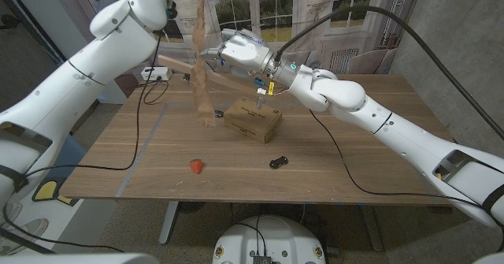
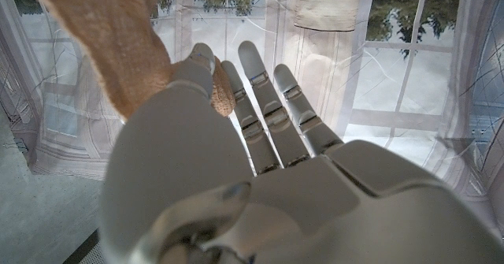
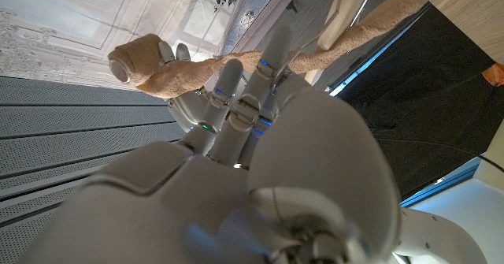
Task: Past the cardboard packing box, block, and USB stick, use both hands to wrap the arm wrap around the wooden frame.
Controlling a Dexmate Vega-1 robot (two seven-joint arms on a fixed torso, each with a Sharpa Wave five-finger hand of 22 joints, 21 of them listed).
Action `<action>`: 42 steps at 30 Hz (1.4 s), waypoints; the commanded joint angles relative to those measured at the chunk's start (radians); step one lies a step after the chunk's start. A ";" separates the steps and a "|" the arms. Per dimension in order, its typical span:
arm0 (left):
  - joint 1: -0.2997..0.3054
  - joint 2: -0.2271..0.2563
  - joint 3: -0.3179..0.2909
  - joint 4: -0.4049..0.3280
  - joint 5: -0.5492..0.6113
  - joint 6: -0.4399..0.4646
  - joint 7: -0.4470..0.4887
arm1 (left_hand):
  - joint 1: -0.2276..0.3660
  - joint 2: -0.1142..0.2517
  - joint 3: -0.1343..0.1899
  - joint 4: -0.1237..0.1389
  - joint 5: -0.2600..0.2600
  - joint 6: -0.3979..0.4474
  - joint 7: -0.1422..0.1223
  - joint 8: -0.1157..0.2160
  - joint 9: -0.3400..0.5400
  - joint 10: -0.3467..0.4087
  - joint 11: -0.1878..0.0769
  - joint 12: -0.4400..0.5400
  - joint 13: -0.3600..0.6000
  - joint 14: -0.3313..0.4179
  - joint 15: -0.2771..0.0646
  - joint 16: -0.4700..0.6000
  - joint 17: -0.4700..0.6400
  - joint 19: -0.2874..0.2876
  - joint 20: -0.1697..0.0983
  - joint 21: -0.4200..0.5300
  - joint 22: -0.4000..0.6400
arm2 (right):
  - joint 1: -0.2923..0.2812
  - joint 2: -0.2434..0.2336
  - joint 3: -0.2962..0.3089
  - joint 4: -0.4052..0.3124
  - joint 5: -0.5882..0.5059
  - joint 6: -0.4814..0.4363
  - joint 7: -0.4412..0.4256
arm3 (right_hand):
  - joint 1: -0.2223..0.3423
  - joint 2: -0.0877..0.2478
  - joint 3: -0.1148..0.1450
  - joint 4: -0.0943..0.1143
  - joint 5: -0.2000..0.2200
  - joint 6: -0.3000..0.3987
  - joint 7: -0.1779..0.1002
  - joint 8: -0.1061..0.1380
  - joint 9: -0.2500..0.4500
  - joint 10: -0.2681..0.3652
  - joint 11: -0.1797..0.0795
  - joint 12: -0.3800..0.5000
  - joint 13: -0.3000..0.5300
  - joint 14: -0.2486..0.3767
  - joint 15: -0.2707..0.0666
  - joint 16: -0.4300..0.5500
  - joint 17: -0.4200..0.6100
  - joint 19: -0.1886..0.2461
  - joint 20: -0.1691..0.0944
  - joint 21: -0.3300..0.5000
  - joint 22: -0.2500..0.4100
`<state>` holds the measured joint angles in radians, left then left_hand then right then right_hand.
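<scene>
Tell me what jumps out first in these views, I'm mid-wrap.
The tan arm wrap hangs in a long strip above the table's far side, held up high by the left hand. The right hand grips the wooden frame beside it. Below sit the cardboard packing box, red block and black USB stick.

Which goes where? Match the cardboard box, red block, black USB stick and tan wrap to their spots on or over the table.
Things:
1. brown cardboard packing box
2. small red block
3. black USB stick
4. tan fabric arm wrap

Places:
A. hanging down, held up high
B. near the front edge, left of the stick
C. mid-table
D. in front of the box

Pairs: 1-C, 2-B, 3-D, 4-A
</scene>
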<state>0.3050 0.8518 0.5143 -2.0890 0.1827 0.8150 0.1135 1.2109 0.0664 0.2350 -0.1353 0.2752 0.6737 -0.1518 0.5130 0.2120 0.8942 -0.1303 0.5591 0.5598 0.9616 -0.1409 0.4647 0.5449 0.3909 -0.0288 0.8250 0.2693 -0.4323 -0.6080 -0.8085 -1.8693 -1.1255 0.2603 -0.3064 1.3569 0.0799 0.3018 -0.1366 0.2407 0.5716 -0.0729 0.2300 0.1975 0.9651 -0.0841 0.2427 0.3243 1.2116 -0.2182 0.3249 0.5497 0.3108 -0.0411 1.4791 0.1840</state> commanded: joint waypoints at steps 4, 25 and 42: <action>0.036 0.004 -0.002 0.028 -0.016 0.008 -0.004 | 0.062 0.058 -0.006 0.003 -0.008 0.312 0.062 0.023 0.002 0.073 -0.067 -0.006 0.006 0.012 -0.098 -0.007 0.007 -0.010 -0.001 0.013 -0.001 | -0.028 -0.002 0.076 -0.025 0.080 0.001 -0.014 | 0.017 0.009 -0.002 0.000 0.006 0.002 0.002 -0.006 0.004 0.106 -0.099 -0.006 0.003 0.019 -0.019 0.001 0.004 0.001 -0.157 0.003 0.002; -0.025 0.112 0.095 -0.019 0.072 0.220 -0.069 | 0.051 0.048 -0.024 0.014 0.015 0.302 0.038 0.034 0.037 0.056 -0.073 -0.030 0.029 -0.017 -0.097 -0.053 0.004 -0.042 0.000 0.028 -0.016 | -0.039 -0.009 0.111 0.024 0.101 -0.111 -0.020 | 0.019 0.010 -0.007 0.000 0.006 0.003 0.000 -0.009 0.004 0.110 -0.098 -0.007 0.004 0.020 -0.019 -0.001 0.006 -0.001 -0.157 0.003 0.002; -0.035 0.144 0.199 0.016 0.150 0.288 -0.124 | 0.059 0.044 -0.032 0.015 0.041 0.300 0.038 0.039 0.048 0.061 -0.074 -0.038 0.038 -0.010 -0.098 -0.063 0.009 -0.045 -0.003 0.035 -0.026 | -0.056 -0.021 0.153 -0.002 0.231 -0.073 -0.013 | 0.020 0.012 -0.011 0.001 0.007 0.004 0.002 -0.010 0.004 0.113 -0.097 -0.008 0.005 0.020 -0.019 -0.002 0.008 -0.002 -0.157 0.004 0.002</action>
<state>0.2686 0.9777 0.6612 -2.0939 0.2897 1.0683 0.0192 1.2112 0.0663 0.2088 -0.1226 0.3080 0.6737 -0.1518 0.5131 0.2102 0.9053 -0.1488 0.5238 0.5944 0.9486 -0.1356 0.4028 0.5494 0.3495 -0.0341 0.8548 0.2413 -0.4809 -0.6259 -0.6801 -1.8621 -0.9776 0.1620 -0.3277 1.3621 0.0850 0.2923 -0.1352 0.2382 0.5717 -0.0731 0.2218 0.1975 0.9709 -0.0789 0.2313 0.3276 1.2116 -0.2182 0.3249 0.5539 0.3109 -0.0412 1.4791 0.1837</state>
